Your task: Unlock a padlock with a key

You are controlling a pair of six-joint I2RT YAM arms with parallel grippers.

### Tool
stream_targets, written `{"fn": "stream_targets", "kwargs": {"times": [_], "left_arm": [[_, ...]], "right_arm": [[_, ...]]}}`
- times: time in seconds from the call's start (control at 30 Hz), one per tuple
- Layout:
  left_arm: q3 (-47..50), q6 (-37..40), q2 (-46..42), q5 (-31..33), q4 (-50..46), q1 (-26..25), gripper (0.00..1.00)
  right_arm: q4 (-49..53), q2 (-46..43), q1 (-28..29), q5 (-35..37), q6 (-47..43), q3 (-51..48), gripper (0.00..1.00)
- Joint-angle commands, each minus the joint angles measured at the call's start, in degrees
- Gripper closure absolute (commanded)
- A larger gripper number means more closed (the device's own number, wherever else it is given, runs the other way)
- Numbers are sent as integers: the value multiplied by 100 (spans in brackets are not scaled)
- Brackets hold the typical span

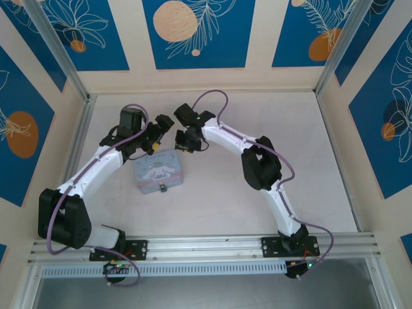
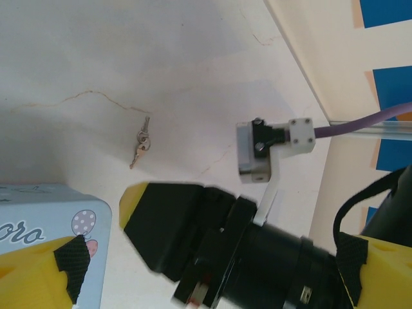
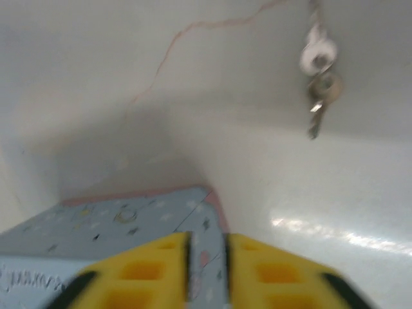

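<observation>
Right end effector (image 3: pixel 206 250) nearly closed above tin (image 3: pixel 129 219); left end effector (image 2: pixel 211 261) spread; key (image 3: pixel 320 87) blurred.

The key (image 3: pixel 318 77) looks shiny metal; the table (image 3: pixel 193 96) smooth, faintly glossy.

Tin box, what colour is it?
The tin is light blue with a white cartoon dog, clearest in the top external view.

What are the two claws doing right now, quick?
Left gripper: open, holding nothing.
Right gripper: nearly closed, narrow gap, nothing visibly held.
</observation>
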State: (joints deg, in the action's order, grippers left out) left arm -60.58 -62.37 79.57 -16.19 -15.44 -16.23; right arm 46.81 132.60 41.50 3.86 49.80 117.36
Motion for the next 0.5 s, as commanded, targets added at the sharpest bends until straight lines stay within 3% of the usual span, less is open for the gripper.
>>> {"fn": "stream_targets", "kwargs": {"times": [0.0,0.13,0.47], "left_arm": [[-71,159,30,-171,133,90,0],[-108,154,118,-214,152,102,0],[-130,77,240,-268,252,102,0]], "right_arm": [[323,320,-276,416,-127,383,53],[620,775,-358,708,-355,975,50],[1027,1489,-293,1062,-732,1869,52]]}}
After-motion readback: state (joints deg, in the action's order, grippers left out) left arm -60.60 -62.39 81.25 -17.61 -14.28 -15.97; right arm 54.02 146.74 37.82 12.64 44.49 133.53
